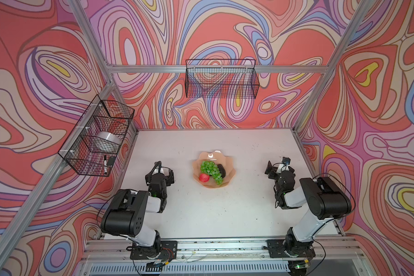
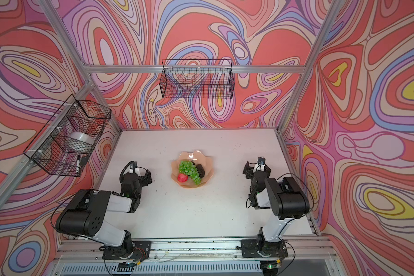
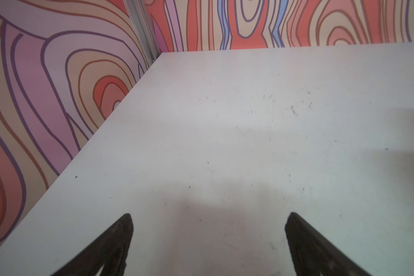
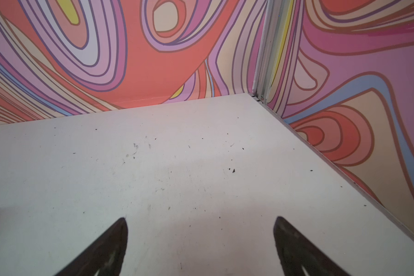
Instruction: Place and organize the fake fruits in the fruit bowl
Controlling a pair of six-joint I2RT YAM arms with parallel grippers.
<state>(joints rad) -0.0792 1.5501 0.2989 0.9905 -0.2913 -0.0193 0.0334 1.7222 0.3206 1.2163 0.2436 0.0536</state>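
Observation:
The peach-pink fruit bowl (image 1: 232, 167) (image 2: 209, 165) sits mid-table in both top views. Inside it a green bunch of grapes (image 1: 210, 169) (image 2: 189, 170) lies across the middle. A red apple (image 1: 204, 177) (image 2: 182, 177) rests at its near left, and a dark avocado (image 1: 222, 169) (image 2: 201, 170) lies at its right, partly under the grapes. My left gripper (image 1: 160, 175) (image 2: 136, 175) (image 3: 210, 214) hangs open to the left of the bowl, over bare table. To the right of the bowl my right gripper (image 1: 279, 168) (image 2: 257, 168) (image 4: 200, 218) is open too. Both are empty.
A black wire basket (image 1: 98, 136) (image 2: 65, 138) on the left wall holds a tape roll and a marker. Another wire basket (image 1: 221, 80) (image 2: 196, 80) hangs on the back wall. Patterned walls and aluminium posts close in the white table (image 1: 213, 215).

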